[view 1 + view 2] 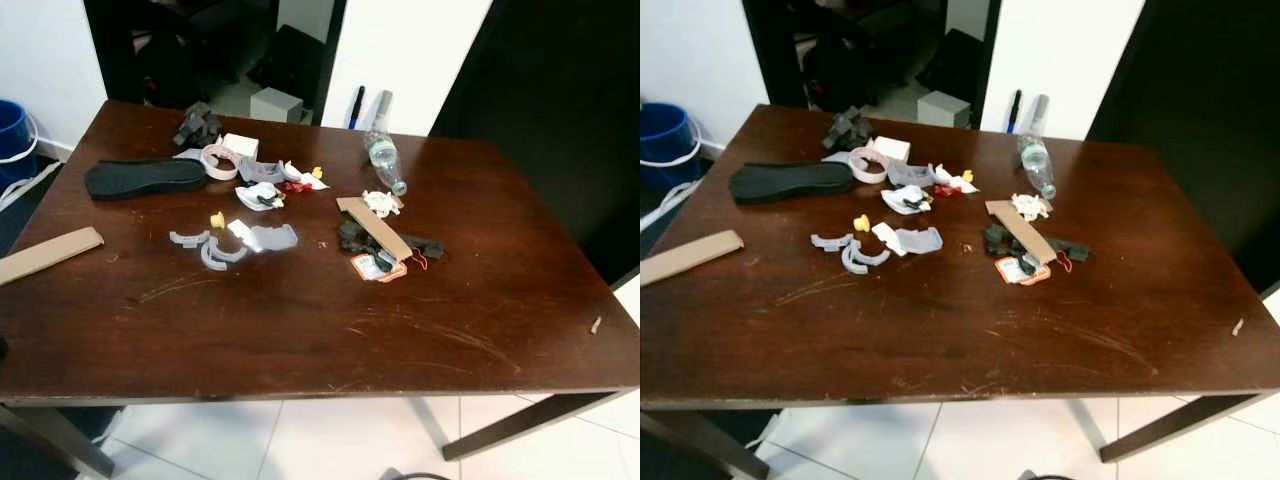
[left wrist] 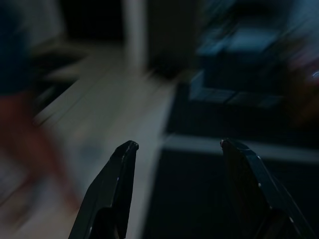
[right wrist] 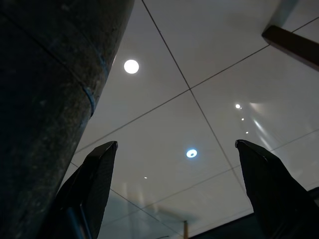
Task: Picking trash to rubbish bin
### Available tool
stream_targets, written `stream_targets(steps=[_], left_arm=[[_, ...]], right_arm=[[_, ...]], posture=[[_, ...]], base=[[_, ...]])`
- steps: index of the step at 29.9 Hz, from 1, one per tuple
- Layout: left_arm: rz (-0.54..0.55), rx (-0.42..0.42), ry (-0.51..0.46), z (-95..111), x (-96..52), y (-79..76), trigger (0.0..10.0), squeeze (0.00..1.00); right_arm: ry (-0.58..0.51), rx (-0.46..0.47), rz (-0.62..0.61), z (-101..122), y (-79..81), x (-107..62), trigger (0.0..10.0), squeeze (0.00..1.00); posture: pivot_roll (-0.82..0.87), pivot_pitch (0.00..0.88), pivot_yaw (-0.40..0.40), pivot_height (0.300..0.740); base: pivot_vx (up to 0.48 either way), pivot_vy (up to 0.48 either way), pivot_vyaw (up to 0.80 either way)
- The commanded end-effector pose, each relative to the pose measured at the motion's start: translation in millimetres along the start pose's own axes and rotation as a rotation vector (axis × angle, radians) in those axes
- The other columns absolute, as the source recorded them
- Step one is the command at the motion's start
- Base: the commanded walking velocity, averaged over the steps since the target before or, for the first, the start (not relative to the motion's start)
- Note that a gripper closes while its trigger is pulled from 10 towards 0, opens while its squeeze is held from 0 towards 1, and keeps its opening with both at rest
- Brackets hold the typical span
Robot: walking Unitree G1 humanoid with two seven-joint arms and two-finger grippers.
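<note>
Trash lies scattered on a dark wooden table (image 1: 300, 330): a clear plastic bottle (image 1: 385, 160) on its side at the back, a black shoe insole (image 1: 145, 177) at the left, a cardboard strip (image 1: 48, 253) near the left edge, another cardboard strip (image 1: 374, 228) over black bits, grey plastic pieces (image 1: 215, 248) and crumpled white scraps (image 1: 262, 192) in the middle. My left gripper (image 2: 174, 147) hangs open over a dim, blurred floor. My right gripper (image 3: 174, 149) is open above glossy white floor tiles, beside a dark leg.
A blue bucket (image 1: 15, 135) stands on the floor at the far left. Behind the table are a dark doorway with a white box (image 1: 275, 104) and a white wall. A small scrap (image 1: 596, 324) lies near the table's right edge. White tiles run under the table.
</note>
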State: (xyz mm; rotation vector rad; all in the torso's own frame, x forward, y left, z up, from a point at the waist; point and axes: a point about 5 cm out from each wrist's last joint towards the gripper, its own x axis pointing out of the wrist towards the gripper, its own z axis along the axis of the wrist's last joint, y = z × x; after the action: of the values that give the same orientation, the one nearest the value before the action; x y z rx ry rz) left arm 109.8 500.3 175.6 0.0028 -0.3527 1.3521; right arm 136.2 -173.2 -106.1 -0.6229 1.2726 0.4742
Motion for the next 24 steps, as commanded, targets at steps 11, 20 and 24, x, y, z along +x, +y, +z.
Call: stream_targets(steps=[11,20,24], left_arm=[[-0.755,-0.274,-0.170,68,-21.3,-138.9,10.0,0.00],[-1.431,-0.027,-0.078,46,-93.3,-226.3,10.0,0.00],[-1.633,0.141,-0.042,38,-110.9,-244.7,10.0,0.00]], right_arm=[[-0.013,0.027,0.041,0,10.5,0.9,10.0,0.00],[-0.012,0.035,0.034,-1,10.1,0.9,10.0,0.00],[-0.012,0.049,0.031,-2,10.6,1.0,10.0,0.00]], posture=[[0.22,0.109,-0.110,0.740],[0.19,0.113,-0.108,0.740],[0.18,0.120,-0.100,0.740]], base=[[0.000,0.000,0.00],[0.000,0.000,0.00],[0.000,0.000,0.00]])
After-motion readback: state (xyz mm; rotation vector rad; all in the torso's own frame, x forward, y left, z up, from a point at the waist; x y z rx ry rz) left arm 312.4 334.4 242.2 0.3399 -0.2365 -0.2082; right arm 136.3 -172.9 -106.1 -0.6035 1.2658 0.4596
